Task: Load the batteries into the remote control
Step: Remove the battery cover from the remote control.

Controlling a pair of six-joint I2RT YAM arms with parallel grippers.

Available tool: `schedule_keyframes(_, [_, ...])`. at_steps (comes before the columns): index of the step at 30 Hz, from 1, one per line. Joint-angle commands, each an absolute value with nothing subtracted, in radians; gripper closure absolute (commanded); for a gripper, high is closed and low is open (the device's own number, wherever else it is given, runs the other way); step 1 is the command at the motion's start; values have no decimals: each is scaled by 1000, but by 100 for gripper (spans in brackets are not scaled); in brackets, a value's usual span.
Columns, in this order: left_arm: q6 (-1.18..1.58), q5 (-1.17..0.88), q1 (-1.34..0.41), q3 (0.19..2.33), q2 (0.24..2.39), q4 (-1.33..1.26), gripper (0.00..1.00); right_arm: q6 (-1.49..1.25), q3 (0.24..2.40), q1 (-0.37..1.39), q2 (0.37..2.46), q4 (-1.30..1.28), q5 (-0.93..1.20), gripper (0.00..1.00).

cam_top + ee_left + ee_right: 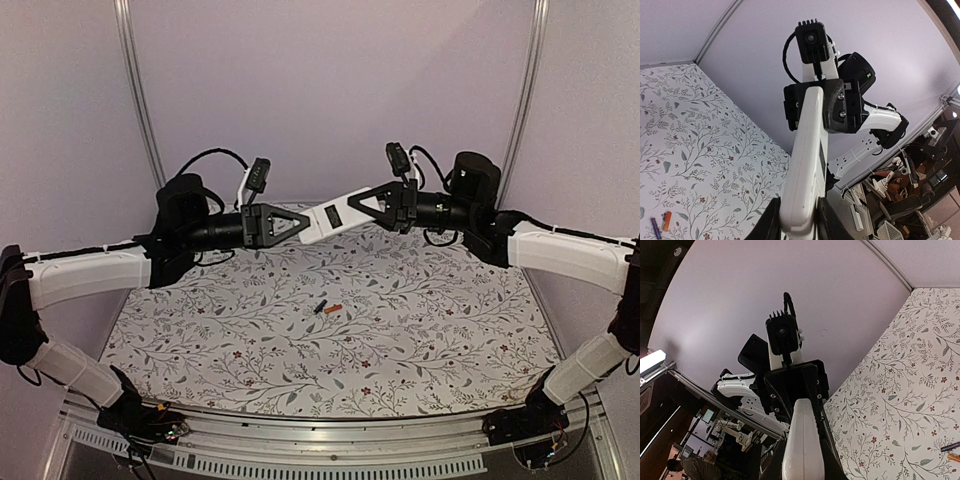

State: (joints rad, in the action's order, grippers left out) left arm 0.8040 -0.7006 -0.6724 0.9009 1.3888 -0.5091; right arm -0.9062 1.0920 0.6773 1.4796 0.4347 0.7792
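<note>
The white remote control (pixel 330 218) hangs in mid-air over the far middle of the table, held at both ends. My left gripper (pixel 305 224) is shut on its left end and my right gripper (pixel 352 205) is shut on its right end. The left wrist view shows the remote (pixel 807 165) edge-on between my left gripper's (pixel 800 220) fingers. The right wrist view shows the remote (pixel 802 445) in my right gripper (pixel 802 465). The black battery (pixel 320 307) and the orange-red battery (pixel 334 309) lie side by side on the table, well below and in front of the remote.
The table is covered by a floral cloth (pixel 420 320). Lilac walls stand behind and at the sides. A metal rail (pixel 330 440) runs along the near edge between the arm bases.
</note>
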Motion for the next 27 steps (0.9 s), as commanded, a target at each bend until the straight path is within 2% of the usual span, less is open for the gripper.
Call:
schedule_keyframes(1, [768, -638, -661, 904, 1415, -379, 76, -949, 1084, 668, 1461, 537, 806, 100])
schedule_keyframes(7, [752, -623, -655, 910, 1412, -333, 79, -949, 1069, 655, 1447, 538, 799, 100])
schedule_keyframes(11, [751, -609, -651, 910, 1410, -311, 69, -949, 1066, 647, 1445, 540, 803, 100])
schedule_keyframes(15, [746, -597, -649, 913, 1409, -294, 68, -951, 1071, 645, 1447, 542, 807, 100])
schedule_keyframes(19, [741, -594, -648, 914, 1411, -283, 74, -953, 1073, 644, 1451, 546, 807, 100])
schedule_keyframes(27, [753, -629, -643, 916, 1411, -304, 95, -955, 1052, 621, 1448, 529, 779, 100])
